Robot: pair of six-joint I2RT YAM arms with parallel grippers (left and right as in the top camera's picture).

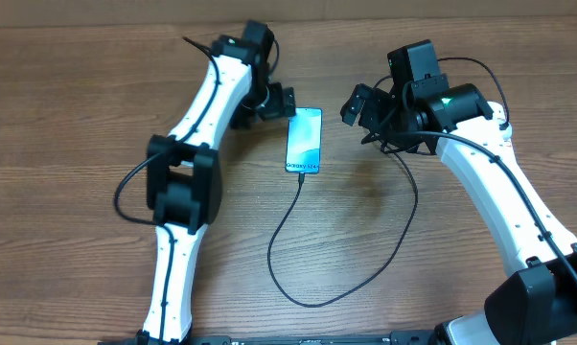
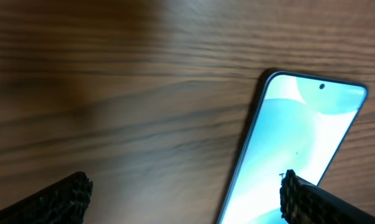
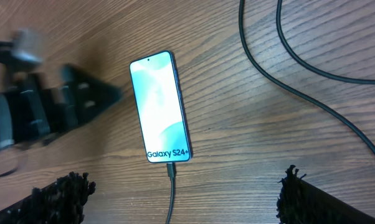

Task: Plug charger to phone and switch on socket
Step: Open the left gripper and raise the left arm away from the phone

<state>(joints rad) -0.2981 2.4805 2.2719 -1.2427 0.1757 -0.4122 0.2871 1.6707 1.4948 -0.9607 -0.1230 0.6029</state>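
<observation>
The phone (image 1: 304, 141) lies flat on the wooden table with its blue-cyan screen lit and dark text at its near short edge. It also shows in the right wrist view (image 3: 159, 106) and the left wrist view (image 2: 299, 143). The charger (image 1: 287, 240) is a thin black cable. Its connector tip (image 3: 170, 169) sits in the phone's near edge. The cable loops toward the front and back up under the right arm, where its far end is hidden. My left gripper (image 1: 279, 103) (image 2: 186, 190) is open and empty beside the phone's far left corner. My right gripper (image 1: 360, 107) (image 3: 184, 186) is open and empty, above the table right of the phone. The socket is out of view.
Two black cables (image 3: 268, 62) cross the table at the upper right of the right wrist view. The left arm (image 1: 188, 163) stretches along the table's left side and the right arm (image 1: 499, 201) along its right side.
</observation>
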